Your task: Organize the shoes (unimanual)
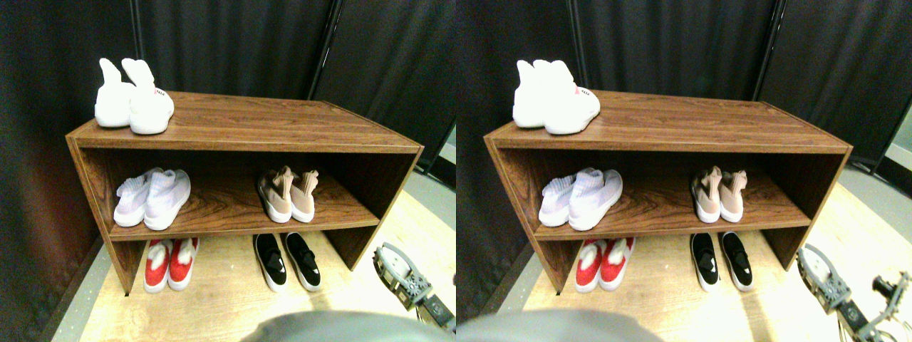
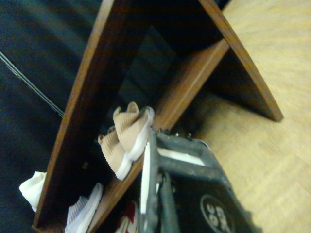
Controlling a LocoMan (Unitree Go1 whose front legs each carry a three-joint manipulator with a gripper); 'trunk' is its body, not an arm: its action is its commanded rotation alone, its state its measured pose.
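- Right gripper [image 1: 404, 274] hovers at 4 o'clock, off the rack's [image 1: 242, 135] corner; jaw state unclear.
- Beige shoes [image 1: 288, 194] sit paired on middle shelf, between 3 and 4 o'clock.

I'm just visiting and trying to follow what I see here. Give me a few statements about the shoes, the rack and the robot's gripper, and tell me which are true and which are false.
1. The beige-tan sneakers stand side by side on the middle shelf. True.
2. The right gripper is holding one of them. False: it is out on the floor, apart from the rack, holding nothing.
3. The all-white high-collared pair sits on the rack's top board. True.
4. The red pair shares the middle shelf with the beige-tan sneakers. False: it stands on the floor under the rack; the pale lilac-white pair shares that shelf.
5. The black pair stands below the beige-tan sneakers. True.
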